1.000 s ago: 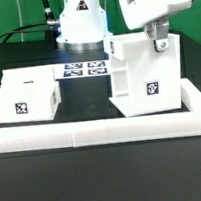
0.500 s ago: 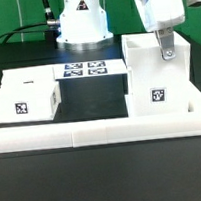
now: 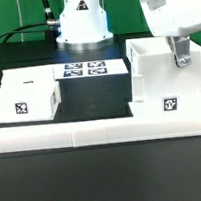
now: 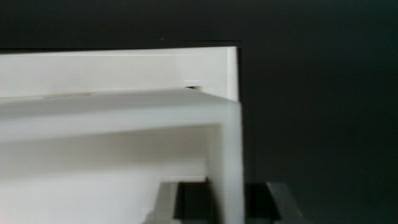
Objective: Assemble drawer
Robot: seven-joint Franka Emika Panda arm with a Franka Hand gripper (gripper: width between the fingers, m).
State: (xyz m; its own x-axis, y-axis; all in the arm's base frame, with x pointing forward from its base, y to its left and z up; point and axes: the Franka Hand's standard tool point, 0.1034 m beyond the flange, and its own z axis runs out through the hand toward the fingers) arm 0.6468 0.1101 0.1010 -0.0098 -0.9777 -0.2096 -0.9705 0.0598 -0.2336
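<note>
A white hollow casing (image 3: 155, 83) is at the exterior view's right on the black table (image 3: 97, 101), just behind the low white rail (image 3: 92, 138). The gripper (image 3: 180, 54) reaches down from above, its jaws pinched nearly closed on the casing's thin upper wall, one finger on each side. A small tray (image 3: 26, 98) lies well apart at the exterior view's left. The marker board (image 3: 85, 68) is farther back, between them.

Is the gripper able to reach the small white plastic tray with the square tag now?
Probably not at once: the gripper is clamped on a wall of the large white hollow casing. Once it lets go, nothing tall stands before the small white plastic tray.
</note>
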